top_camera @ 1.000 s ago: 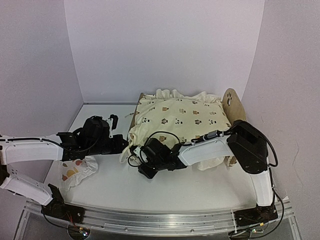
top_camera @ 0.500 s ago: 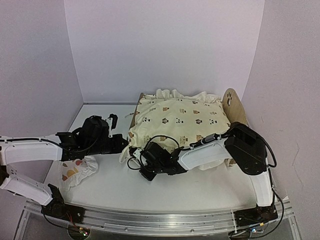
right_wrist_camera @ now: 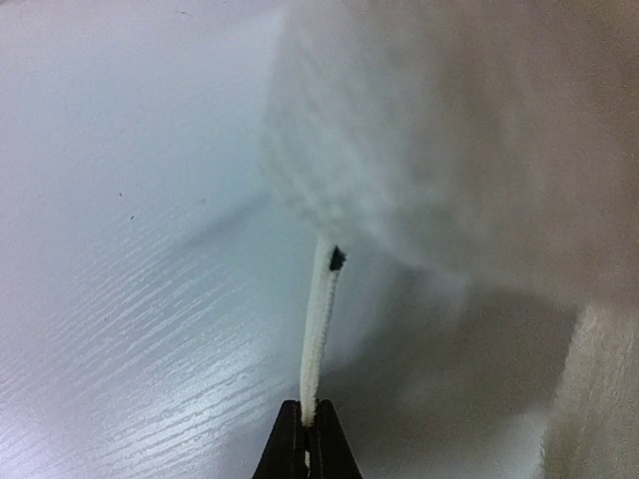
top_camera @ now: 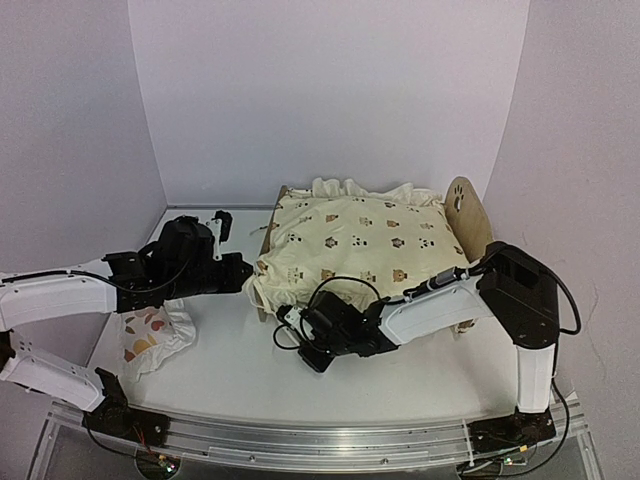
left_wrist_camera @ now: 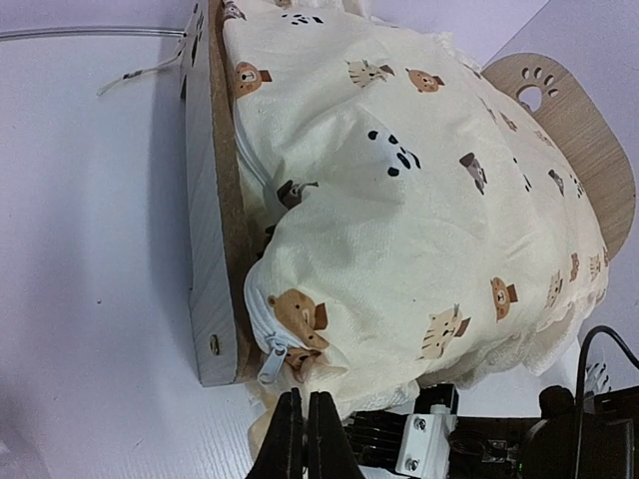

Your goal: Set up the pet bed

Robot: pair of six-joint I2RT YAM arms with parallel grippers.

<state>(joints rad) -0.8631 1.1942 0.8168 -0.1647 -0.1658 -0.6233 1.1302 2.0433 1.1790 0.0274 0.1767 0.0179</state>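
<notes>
The pet bed (top_camera: 470, 215) stands at the back right of the table (top_camera: 240, 370) and holds the cushion (top_camera: 350, 240) — a puffy one that fills the frame and spills over its near edge. Our right gripper (right_wrist_camera: 307, 409) is clamped on a thin white tie (right_wrist_camera: 319, 319) at the cushion's near side. Our left gripper (left_wrist_camera: 307, 424) is closed at the cushion's near left corner — we cannot tell whether it has caught any fabric. A small pillow (top_camera: 150, 335) lies on the table below the left arm.
</notes>
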